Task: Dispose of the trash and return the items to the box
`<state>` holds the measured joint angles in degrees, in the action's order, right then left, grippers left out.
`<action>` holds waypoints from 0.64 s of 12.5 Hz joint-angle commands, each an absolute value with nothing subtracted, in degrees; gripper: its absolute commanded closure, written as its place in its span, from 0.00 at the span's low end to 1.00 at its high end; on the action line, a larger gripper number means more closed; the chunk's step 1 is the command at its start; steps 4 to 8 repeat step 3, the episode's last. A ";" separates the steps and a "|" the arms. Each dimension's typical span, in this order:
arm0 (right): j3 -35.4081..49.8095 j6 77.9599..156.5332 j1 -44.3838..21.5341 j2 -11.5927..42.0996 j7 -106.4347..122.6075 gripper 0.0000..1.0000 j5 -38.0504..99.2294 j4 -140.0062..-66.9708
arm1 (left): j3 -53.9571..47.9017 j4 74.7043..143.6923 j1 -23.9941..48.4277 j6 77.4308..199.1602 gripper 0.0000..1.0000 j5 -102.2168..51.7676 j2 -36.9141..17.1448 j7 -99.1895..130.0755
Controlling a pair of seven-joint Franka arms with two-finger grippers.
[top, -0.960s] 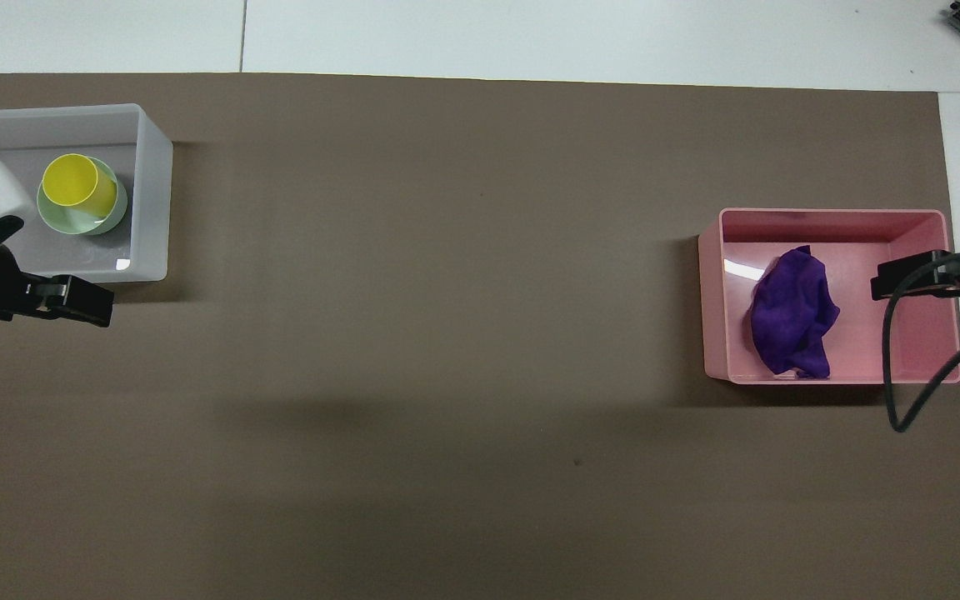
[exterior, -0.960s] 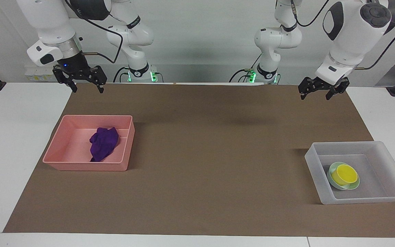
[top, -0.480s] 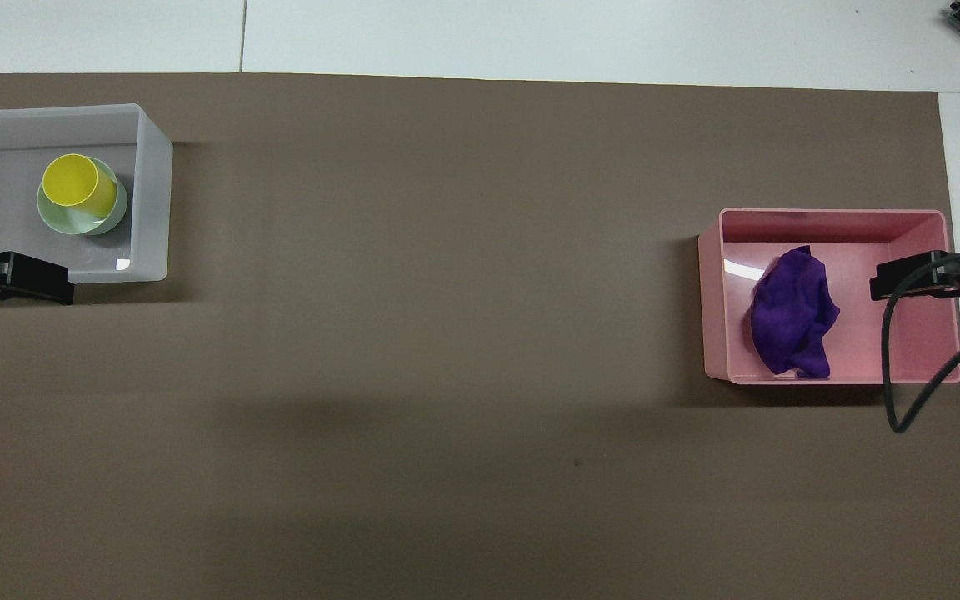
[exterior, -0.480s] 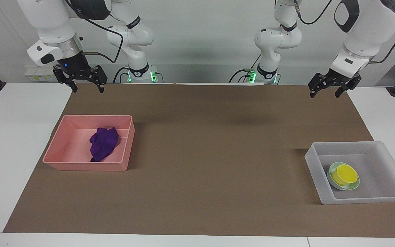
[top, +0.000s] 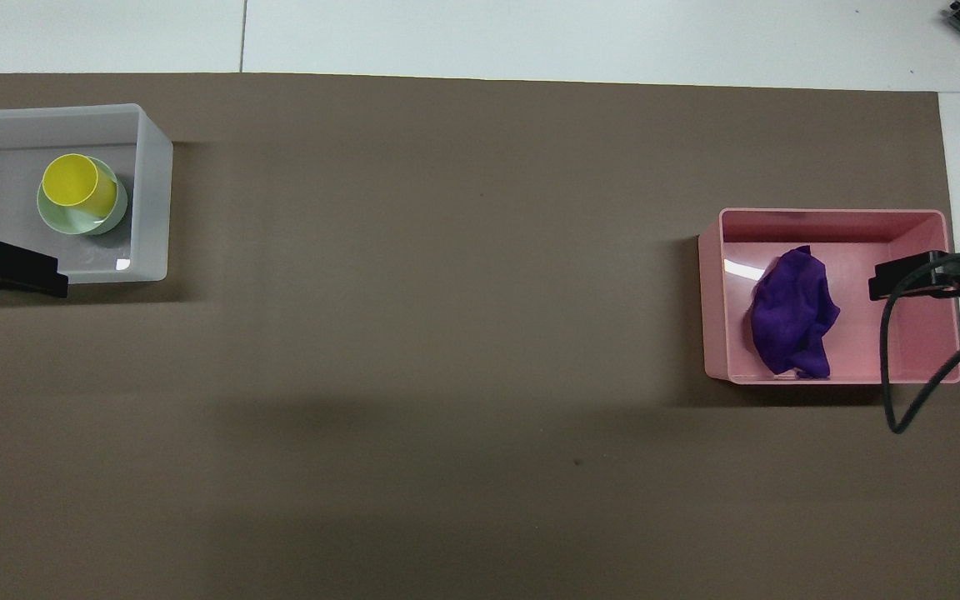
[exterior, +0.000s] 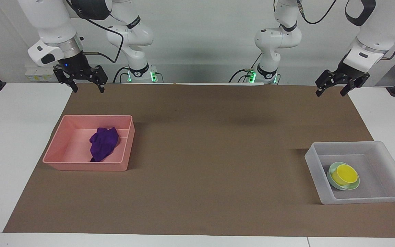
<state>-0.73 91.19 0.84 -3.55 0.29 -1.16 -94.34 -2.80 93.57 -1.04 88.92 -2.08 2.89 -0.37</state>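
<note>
The purple cloth lies crumpled in the pink tray at the right arm's end of the table; both show from overhead, the cloth in the tray. The yellow cup stands in the mint-green bowl inside the translucent box at the left arm's end; overhead shows cup, bowl and box. My right gripper is open and empty, raised over the mat's corner. My left gripper is open and empty, raised over the other corner.
A brown mat covers the table between the two containers. A small white glare spot shows on the box. The right arm's black cable hangs over the tray's end. In the overhead view the left gripper and right gripper show at the edges.
My left gripper has risen and drawn back toward the left arm's end of the table. The right arm, the cloth, cup and bowl have not moved.
</note>
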 commanded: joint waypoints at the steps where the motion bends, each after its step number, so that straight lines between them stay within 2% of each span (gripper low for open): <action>1: -0.53 92.81 1.05 -5.10 1.93 0.00 -1.32 -96.33 | -3.51 91.93 -0.44 86.84 0.00 -0.09 2.11 -0.26; 8: -0.53 92.81 1.05 -5.10 1.93 0.00 -1.32 -96.24 | -3.87 92.20 -0.18 86.75 0.00 -0.09 2.20 -0.35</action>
